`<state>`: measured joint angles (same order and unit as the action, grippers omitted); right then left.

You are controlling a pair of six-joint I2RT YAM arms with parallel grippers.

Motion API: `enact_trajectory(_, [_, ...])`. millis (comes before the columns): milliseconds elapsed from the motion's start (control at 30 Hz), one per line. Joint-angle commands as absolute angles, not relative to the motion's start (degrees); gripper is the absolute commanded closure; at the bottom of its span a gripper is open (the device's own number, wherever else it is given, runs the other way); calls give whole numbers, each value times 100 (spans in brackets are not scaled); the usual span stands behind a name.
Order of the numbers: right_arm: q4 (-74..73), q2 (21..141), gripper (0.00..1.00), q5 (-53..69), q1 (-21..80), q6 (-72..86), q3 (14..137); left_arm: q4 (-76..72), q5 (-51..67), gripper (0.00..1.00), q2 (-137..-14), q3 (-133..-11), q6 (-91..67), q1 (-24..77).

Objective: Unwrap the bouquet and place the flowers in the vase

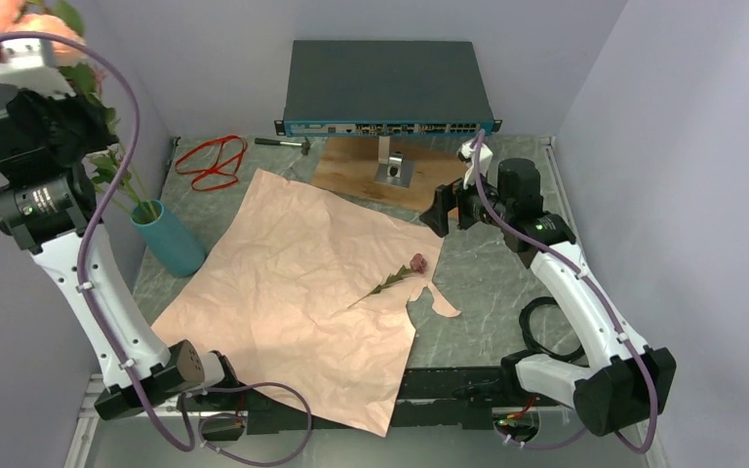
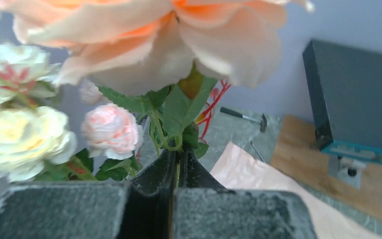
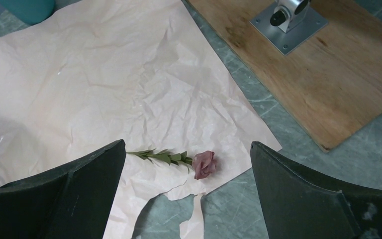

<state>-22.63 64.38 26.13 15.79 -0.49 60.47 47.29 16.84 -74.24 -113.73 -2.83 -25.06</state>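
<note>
Bouquet unwrapped: left claw (image 2: 177, 159) clamped on a peach flower's stem beside pink and cream flowers (image 1: 107, 166), stems reaching into teal cylindrical vase (image 1: 168, 239); one dark-pink rosebud stem (image 1: 402, 273) lies on crinkled pink paper (image 1: 293, 283) right of the vase, beneath the wide-apart right claw (image 3: 187, 145).

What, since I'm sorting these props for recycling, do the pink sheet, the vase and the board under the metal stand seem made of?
pink sheet: paper, matte, going by its fine creases and torn edge.
vase: smooth, plain teal tube, perhaps plastic or glazed ceramic; the look leaves it open.
board: wood, dull finish, with visible grain.
</note>
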Motion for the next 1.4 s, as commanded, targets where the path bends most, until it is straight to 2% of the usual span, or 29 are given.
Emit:
enact_trajectory(0, [-2048,6649,2,2923,1616,-198,6506,3999,1889,100,-6953,-11434,-1226,-2908])
enact_trajectory(467, [-2516,7189,2,3097,1626,-438,7259,3331,307,100,-6829,-10826,-800,-2915])
enact_trajectory(867, [-2448,7374,2,2996,1696,-169,7332,3315,595,100,-7198,-10115,-723,-2909])
enact_trajectory(1033, [-2531,7368,2,2947,1696,-251,7337,3065,1176,100,-7206,-9507,-455,-2874])
enact_trajectory(1367, [-2767,7376,1,2777,1696,-464,7354,3082,431,100,-7201,-8413,83,-2601])
